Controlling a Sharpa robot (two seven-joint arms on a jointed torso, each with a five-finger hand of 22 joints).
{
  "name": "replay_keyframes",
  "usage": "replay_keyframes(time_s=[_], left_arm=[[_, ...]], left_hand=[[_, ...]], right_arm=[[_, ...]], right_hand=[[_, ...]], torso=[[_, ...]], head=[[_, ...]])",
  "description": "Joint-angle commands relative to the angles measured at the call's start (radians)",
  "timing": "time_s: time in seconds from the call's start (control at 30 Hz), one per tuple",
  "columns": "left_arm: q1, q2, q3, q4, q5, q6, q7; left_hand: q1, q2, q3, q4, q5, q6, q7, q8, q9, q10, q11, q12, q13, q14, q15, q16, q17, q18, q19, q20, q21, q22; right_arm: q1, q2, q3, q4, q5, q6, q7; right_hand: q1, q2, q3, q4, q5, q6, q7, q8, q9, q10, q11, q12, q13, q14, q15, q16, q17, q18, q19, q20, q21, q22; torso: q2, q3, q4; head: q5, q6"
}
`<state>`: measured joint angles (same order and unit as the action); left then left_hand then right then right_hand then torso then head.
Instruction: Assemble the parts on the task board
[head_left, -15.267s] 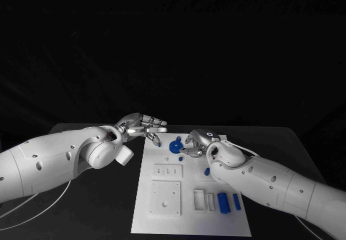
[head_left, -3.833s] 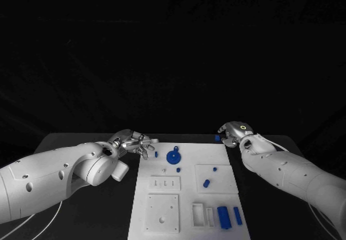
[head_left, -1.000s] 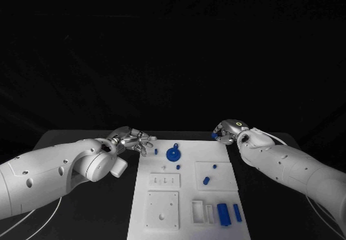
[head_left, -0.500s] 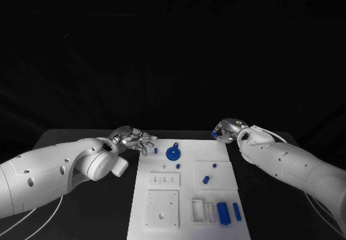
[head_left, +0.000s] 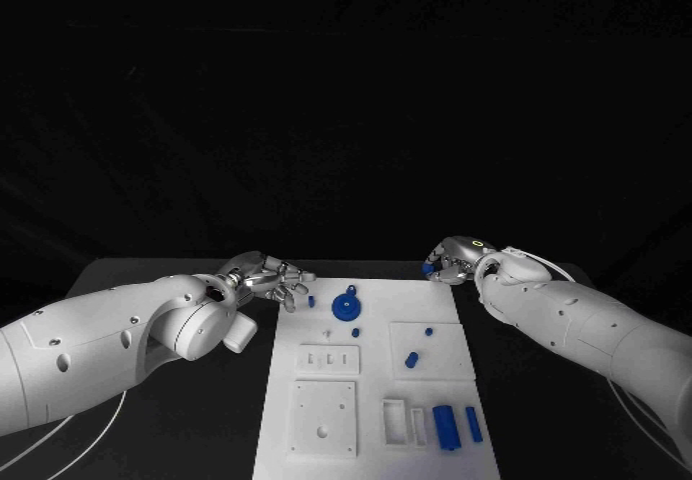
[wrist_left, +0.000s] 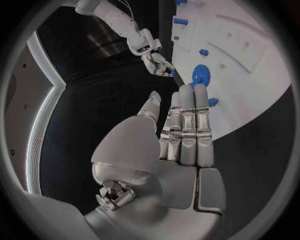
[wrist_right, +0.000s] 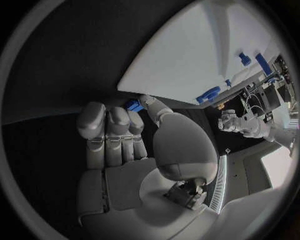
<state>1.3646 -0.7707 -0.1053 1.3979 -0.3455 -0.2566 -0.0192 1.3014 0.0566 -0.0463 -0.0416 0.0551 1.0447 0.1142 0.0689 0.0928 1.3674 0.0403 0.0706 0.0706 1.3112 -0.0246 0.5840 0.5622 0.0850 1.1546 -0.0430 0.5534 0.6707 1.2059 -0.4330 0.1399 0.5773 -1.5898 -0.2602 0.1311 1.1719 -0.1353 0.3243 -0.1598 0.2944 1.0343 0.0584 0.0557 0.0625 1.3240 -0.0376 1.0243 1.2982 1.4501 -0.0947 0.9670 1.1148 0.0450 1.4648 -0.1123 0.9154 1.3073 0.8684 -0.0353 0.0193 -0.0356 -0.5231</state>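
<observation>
The white task board (head_left: 325, 375) lies in the middle of the table. A blue gear (head_left: 346, 305) stands near its far end, also seen as the blue gear (wrist_left: 201, 74) from the left wrist. My left hand (head_left: 270, 280) hovers at the board's far left corner, fingers straight and holding nothing. A small blue peg (head_left: 312, 300) stands by its fingertips. My right hand (head_left: 453, 259) sits just off the far right corner and pinches a small blue part (wrist_right: 132, 105) between thumb and fingers.
Two blue bars (head_left: 446, 426) lie at the board's near right, beside a white slotted block (head_left: 395, 421). Small blue pieces (head_left: 410, 358) sit on the raised square plate at the right. Black table surrounds the board on all sides.
My right hand has moved from beside the gear to the board's far right corner, now holding the blue part. My left hand has stayed almost in place.
</observation>
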Motion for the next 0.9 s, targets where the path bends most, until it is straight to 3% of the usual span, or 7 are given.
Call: replay_keyframes(time_s=[0.03, 0.27, 0.37, 0.4, 0.53, 0.63, 0.9], left_arm=[[0.002, 0.003, 0.001, 0.001, -0.005, 0.017, 0.001], [0.002, 0.002, 0.001, 0.001, -0.006, 0.017, 0.000], [0.002, 0.002, 0.001, 0.001, -0.006, 0.016, 0.000], [0.002, 0.002, 0.001, 0.001, -0.006, 0.016, 0.000], [0.002, 0.002, 0.001, 0.000, -0.006, 0.016, 0.000], [0.002, 0.002, 0.001, -0.002, -0.006, 0.016, 0.000], [0.002, 0.002, 0.001, -0.003, -0.007, 0.017, 0.000]], left_hand=[[0.008, 0.003, 0.000, -0.007, -0.003, -0.008, 0.002, -0.004, -0.001, -0.006, 0.000, -0.006, -0.001, 0.002, 0.004, -0.005, 0.001, -0.009, 0.004, 0.002, -0.005, 0.001], [0.010, 0.005, 0.001, -0.013, -0.003, -0.007, 0.002, -0.004, -0.001, -0.006, -0.001, -0.006, -0.001, 0.002, 0.004, -0.005, 0.001, -0.009, 0.004, 0.001, -0.007, 0.005], [0.010, 0.005, 0.001, -0.013, -0.003, -0.007, 0.002, -0.004, -0.001, -0.006, -0.001, -0.006, -0.001, 0.002, 0.004, -0.005, 0.001, -0.009, 0.004, 0.001, -0.007, 0.005], [0.010, 0.005, 0.001, -0.013, -0.003, -0.007, 0.002, -0.004, -0.001, -0.006, -0.001, -0.006, -0.001, 0.002, 0.004, -0.005, 0.001, -0.009, 0.004, 0.001, -0.007, 0.005], [0.010, 0.005, 0.001, -0.013, -0.003, -0.007, 0.002, -0.004, -0.001, -0.006, -0.001, -0.006, -0.001, 0.002, 0.004, -0.005, 0.001, -0.009, 0.004, 0.001, -0.007, 0.005], [0.010, 0.007, 0.002, -0.018, -0.003, -0.007, 0.002, -0.004, -0.002, -0.006, -0.001, -0.006, -0.001, 0.001, 0.004, -0.005, 0.001, -0.009, 0.005, 0.001, -0.007, 0.008], [0.013, 0.008, 0.003, -0.022, -0.003, -0.006, 0.002, -0.004, -0.002, -0.006, -0.001, -0.006, -0.001, 0.001, 0.004, -0.004, 0.001, -0.009, 0.005, 0.001, -0.008, 0.009]], right_arm=[[-0.025, 0.010, -0.013, 0.000, -0.008, 0.151, 0.020], [-0.024, 0.008, -0.013, 0.005, -0.005, 0.105, 0.012], [-0.024, 0.007, -0.013, 0.008, -0.005, 0.070, 0.001], [-0.024, 0.006, -0.013, 0.009, -0.005, 0.048, -0.007], [-0.023, 0.005, -0.013, 0.013, -0.012, -0.005, -0.033], [-0.023, 0.005, -0.013, 0.016, -0.019, -0.028, -0.047], [-0.022, 0.004, -0.013, 0.024, -0.032, -0.079, -0.074]], right_hand=[[-0.005, 0.012, 0.004, 0.000, 0.004, 0.024, 0.001, 0.006, 0.002, -0.006, 0.005, 0.003, 0.002, -0.004, 0.001, 0.005, 0.004, -0.009, 0.016, -0.003, -0.005, 0.123], [-0.009, 0.022, 0.059, -0.006, -0.008, 0.072, 0.005, 0.007, 0.003, -0.007, 0.014, 0.011, 0.004, -0.004, 0.006, 0.009, 0.008, -0.005, 0.017, 0.002, -0.003, 0.123], [-0.006, 0.031, 0.093, -0.008, -0.039, 0.107, 0.006, 0.008, 0.005, -0.004, 0.018, 0.016, 0.005, -0.003, 0.009, 0.011, 0.010, -0.003, 0.019, 0.004, 0.004, 0.124], [0.002, 0.040, 0.102, -0.008, -0.071, 0.126, 0.007, 0.008, 0.006, -0.003, 0.020, 0.018, 0.005, -0.001, 0.009, 0.014, 0.012, -0.003, 0.020, 0.005, 0.005, 0.124], [0.011, 0.054, 0.115, -0.010, -0.097, 0.147, 0.010, 0.007, 0.006, -0.002, 0.022, 0.017, 0.002, 0.001, 0.010, 0.016, 0.014, -0.001, 0.021, 0.006, 0.006, 0.124], [0.010, 0.054, 0.122, -0.014, -0.077, 0.160, 0.009, 0.008, 0.007, -0.002, 0.021, 0.016, 0.000, 0.003, 0.011, 0.017, 0.015, 0.000, 0.022, 0.007, 0.006, 0.124], [0.012, 0.061, 0.122, -0.021, -0.083, 0.178, 0.005, 0.008, 0.009, 0.000, 0.019, 0.017, -0.002, 0.003, 0.009, 0.016, 0.016, 0.001, 0.023, 0.006, 0.007, 0.124]], torso=[[0.000, 0.0000, -0.0002], [0.000, 0.0001, -0.0008], [0.000, 0.0001, -0.0008], [0.000, -0.0001, -0.0005], [0.000, -0.0005, -0.0003], [-0.001, -0.0001, 0.0000], [0.000, -0.0005, -0.0013]], head=[[0.000, 0.001], [0.001, 0.000], [0.001, 0.002], [0.000, 0.003], [0.000, 0.003], [0.000, 0.002], [0.000, 0.001]])
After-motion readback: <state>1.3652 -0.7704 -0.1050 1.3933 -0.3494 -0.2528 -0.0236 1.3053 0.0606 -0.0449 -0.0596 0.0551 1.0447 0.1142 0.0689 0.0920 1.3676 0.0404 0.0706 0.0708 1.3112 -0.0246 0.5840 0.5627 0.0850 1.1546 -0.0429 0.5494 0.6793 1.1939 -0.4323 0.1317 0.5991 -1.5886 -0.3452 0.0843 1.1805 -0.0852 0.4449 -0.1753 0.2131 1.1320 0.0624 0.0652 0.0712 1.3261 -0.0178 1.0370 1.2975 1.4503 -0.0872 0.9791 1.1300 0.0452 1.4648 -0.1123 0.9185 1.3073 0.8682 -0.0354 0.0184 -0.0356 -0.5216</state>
